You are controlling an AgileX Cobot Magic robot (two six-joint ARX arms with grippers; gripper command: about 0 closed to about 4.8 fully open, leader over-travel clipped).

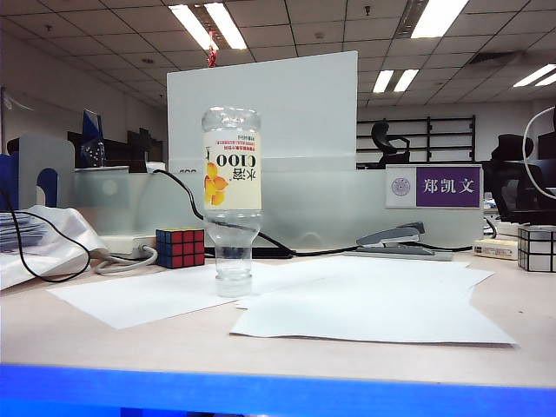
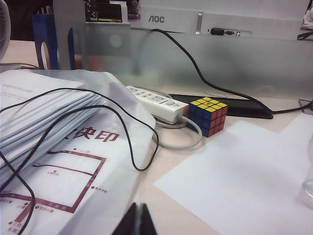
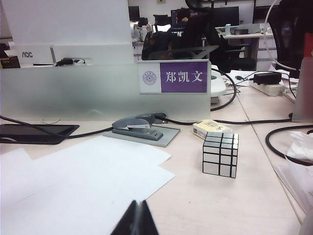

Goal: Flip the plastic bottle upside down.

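left gripper (image 2: 136,220): closed, low over desk | right gripper (image 3: 137,219): closed, low over desk

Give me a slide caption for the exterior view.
Plastic bottle balanced upside down on its cap on white paper, colored cube behind it, no gripper in frame.

Open office (image 1: 521,174) — fluorescent ceiling panels (image 1: 208,26)

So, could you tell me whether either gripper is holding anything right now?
Nothing is held: the left gripper and right gripper are shut and empty, while the plastic bottle stands alone, cap down.
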